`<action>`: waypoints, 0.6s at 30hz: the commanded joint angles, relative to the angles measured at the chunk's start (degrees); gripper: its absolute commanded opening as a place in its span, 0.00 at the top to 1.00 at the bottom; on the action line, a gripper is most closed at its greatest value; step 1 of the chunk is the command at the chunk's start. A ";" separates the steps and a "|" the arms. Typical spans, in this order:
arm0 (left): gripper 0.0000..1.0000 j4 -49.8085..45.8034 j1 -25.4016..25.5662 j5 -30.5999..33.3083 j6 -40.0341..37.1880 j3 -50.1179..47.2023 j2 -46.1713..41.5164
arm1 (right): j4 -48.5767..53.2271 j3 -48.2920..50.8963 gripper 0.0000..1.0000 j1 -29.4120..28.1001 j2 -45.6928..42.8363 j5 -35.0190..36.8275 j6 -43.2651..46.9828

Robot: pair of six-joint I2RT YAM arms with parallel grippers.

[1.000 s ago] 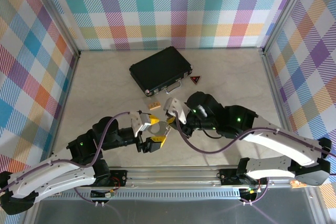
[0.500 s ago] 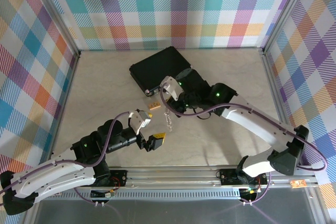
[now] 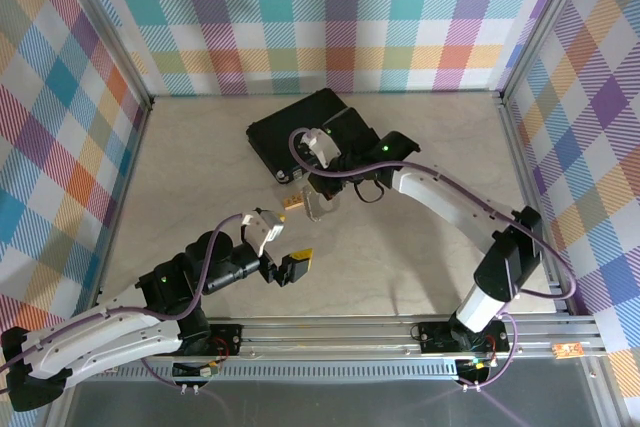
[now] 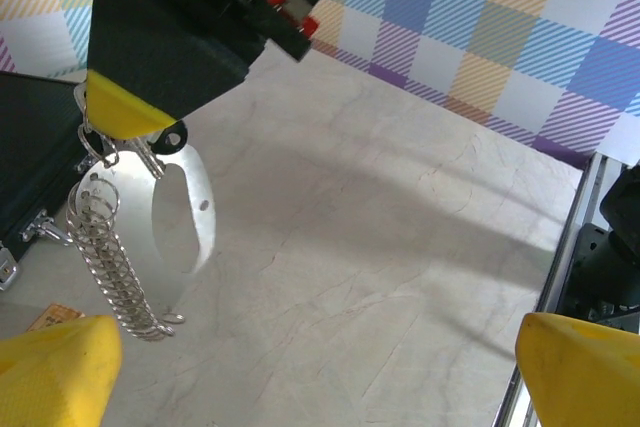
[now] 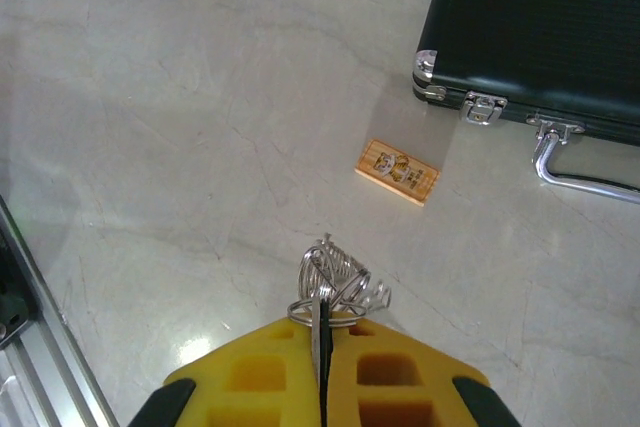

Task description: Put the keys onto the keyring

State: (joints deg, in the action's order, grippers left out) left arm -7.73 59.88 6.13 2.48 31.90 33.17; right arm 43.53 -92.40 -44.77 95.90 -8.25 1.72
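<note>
**Keys hang from the right gripper, left jaws wide**

From above: the right gripper (image 3: 314, 185) is stretched out over the middle of the table (image 3: 420, 237), pinched on the keys (image 3: 317, 207). The bunch hangs just beside the tan block (image 3: 293, 203), in front of the black case (image 3: 300, 132). The left gripper (image 3: 283, 247) sits nearer the bases, jaws spread wide, nothing between them.

Over to the left wrist: yellow fingertips (image 4: 50, 372) at both bottom corners, well apart. Ahead, the silver bunch dangles from the right gripper's yellow pads (image 4: 125, 117). There is a tiny dark ring right at those pads, possibly the keyring (image 4: 172, 136), though it is too small to be sure.

Right wrist now: the yellow fingers (image 5: 260, 377) are pressed together on the top of the bunch, with silver loops poking out past the tips. The tan block lies flat, near the case's latch and handle.
</note>
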 commanded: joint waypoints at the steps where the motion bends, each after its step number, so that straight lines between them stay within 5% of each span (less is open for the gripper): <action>1: 0.00 1.05 -0.02 0.99 1.62 -0.71 -1.00 | -1.25 -2.56 1.00 0.65 1.50 -3.76 -1.38; 18: 0.00 -0.01 0.02 8.20 1.31 -1.40 -4.78 | -3.51 1.23 1.00 1.35 4.25 -6.60 -2.90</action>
State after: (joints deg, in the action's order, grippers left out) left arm -7.40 59.88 12.60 3.66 30.79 29.08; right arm 41.80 -92.31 -43.83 100.36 -12.82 -0.12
